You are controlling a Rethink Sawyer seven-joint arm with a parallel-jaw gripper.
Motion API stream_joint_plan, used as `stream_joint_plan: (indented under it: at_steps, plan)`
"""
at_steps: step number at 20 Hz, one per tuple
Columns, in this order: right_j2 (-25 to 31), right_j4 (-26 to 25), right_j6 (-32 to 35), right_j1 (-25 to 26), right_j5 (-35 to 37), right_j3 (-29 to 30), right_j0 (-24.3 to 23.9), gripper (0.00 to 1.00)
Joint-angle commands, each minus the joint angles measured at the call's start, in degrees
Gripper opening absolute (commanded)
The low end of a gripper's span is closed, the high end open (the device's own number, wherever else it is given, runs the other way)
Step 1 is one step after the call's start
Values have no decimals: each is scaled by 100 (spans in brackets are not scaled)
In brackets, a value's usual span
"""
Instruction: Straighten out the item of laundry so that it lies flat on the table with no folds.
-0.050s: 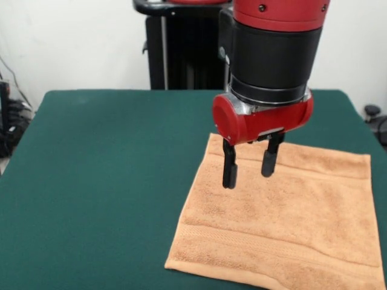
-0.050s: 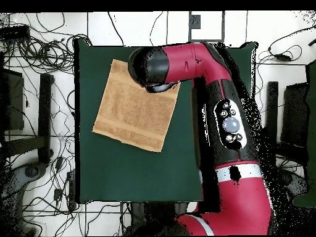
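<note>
One towel (image 1: pixel 281 220) only, spread on the table (image 1: pixel 103 175) toward the right side in the front view, seemingly flat already with no fold showing, rotated a little off the table edges. Directly under the gripper (image 1: pixel 249 165), whose two fingers (image 1: pixel 230 169) hang apart and empty, well above the cloth near its far edge. Probably little left to do beyond checking the part hidden by the arm (image 2: pixel 203 62) in the overhead view.
</note>
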Motion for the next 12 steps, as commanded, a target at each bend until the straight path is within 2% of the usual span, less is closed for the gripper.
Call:
stream_joint_plan:
  at_steps: [1,8,9,10,11,12]
  plan:
    - [-193,-119,644,223,-708,1000,323,100]
    - [-372,-28,910,244,-1106,1182,472,100]
    - [-371,25,805,306,-1062,992,390,100]
    - [-380,55,846,293,-1210,1059,384,100]
    - [-369,104,914,396,-1150,836,502,100]
    - [-380,133,973,399,-1218,874,509,100]
